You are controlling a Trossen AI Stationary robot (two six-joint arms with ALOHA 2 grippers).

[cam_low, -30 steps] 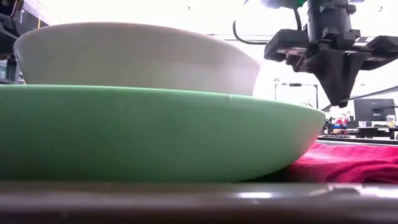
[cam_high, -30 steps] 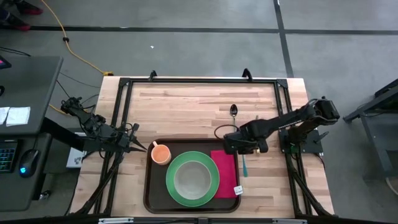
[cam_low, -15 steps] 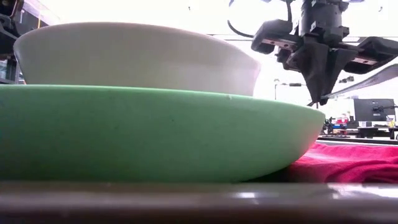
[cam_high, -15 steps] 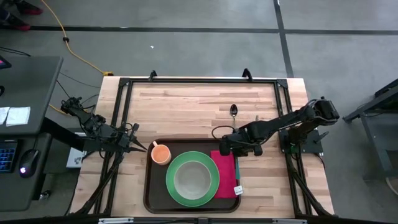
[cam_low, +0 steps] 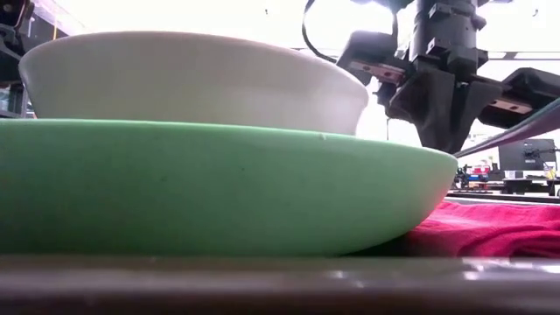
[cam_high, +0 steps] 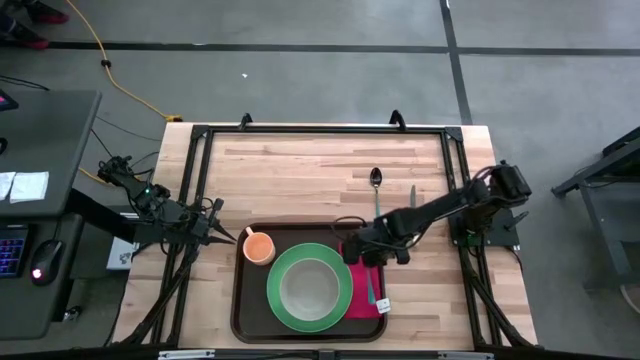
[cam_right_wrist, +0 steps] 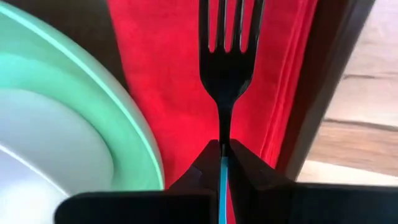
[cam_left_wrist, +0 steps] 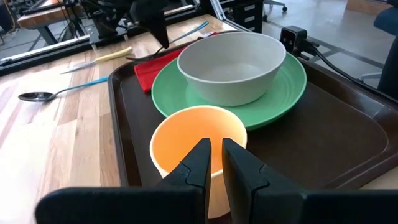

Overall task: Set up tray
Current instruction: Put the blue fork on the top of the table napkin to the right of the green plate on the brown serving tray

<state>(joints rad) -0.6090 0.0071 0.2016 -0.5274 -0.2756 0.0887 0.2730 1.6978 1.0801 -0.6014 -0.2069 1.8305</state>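
Note:
The dark brown tray [cam_high: 250, 305] holds a green plate [cam_high: 340, 275] with a white bowl [cam_high: 305, 288] on it, an orange cup [cam_high: 258, 247] and a red napkin [cam_high: 358, 297] along its right side. My right gripper [cam_high: 365, 252] hangs above the napkin [cam_right_wrist: 168, 81], shut on a blue-handled fork [cam_right_wrist: 229, 37]. My left gripper [cam_high: 232, 238] waits at the tray's left edge, just short of the cup [cam_left_wrist: 186, 134], its fingers [cam_left_wrist: 200, 158] a narrow gap apart with nothing between them. My right gripper pinches the fork between its two fingers where the blue handle meets the dark neck [cam_right_wrist: 222, 140]. The fingers come from above, slanting down, across the fork. The tines point toward the far edge and the handle [cam_high: 372, 288] toward the near edge. The fork hangs clear above the napkin [cam_low: 499, 229].
A spoon [cam_high: 376, 180] and a knife [cam_high: 411, 195] lie on the bare wooden table beyond the tray's right far corner. The tray's raised right rim [cam_right_wrist: 323, 93] runs close beside the napkin. A black frame [cam_high: 320, 130] borders the table.
My right gripper has carried the fork toward the table's left and near edges and down, from beside the tray's right rim to above the red napkin, tipping steeper downward. It has stayed shut on the fork.

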